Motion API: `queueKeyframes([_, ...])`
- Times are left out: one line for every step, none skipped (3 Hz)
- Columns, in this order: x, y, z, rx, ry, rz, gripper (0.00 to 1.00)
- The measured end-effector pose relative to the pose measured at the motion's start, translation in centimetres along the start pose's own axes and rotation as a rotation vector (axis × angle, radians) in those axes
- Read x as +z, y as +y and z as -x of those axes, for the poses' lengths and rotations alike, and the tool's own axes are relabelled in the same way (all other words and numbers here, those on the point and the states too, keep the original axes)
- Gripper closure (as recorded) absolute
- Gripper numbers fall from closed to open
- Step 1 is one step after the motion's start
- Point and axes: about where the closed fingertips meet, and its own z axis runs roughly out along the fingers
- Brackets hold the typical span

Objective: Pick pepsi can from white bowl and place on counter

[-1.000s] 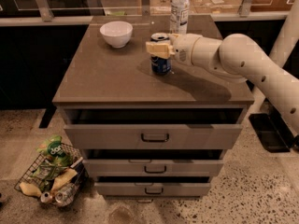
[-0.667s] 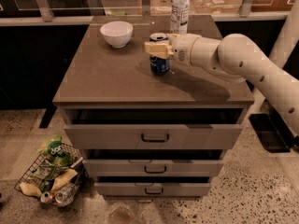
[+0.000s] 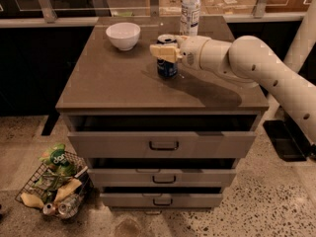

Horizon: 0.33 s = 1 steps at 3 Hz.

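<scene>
The pepsi can (image 3: 167, 68) is blue with a silver top and stands upright at the middle back of the counter (image 3: 113, 83), its base at or just above the surface. My gripper (image 3: 164, 52) reaches in from the right and is open around the can's upper part, with one cream finger (image 3: 162, 52) across its front. The white bowl (image 3: 123, 35) sits empty at the back left of the counter, about a can's width to the left of the can.
A tall clear plastic bottle (image 3: 190, 6) with a white label stands at the back edge, just behind my gripper. The three drawers (image 3: 163, 144) below the counter stand slightly open. A wire basket (image 3: 54, 184) of trash sits on the floor at the lower left.
My gripper and the can have shifted slightly to the left together. The bowl and bottle have not moved.
</scene>
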Motion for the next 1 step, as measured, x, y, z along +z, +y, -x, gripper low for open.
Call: queueKeyframes([0.18, 0.17, 0.01, 0.000, 0.000, 0.004, 0.00])
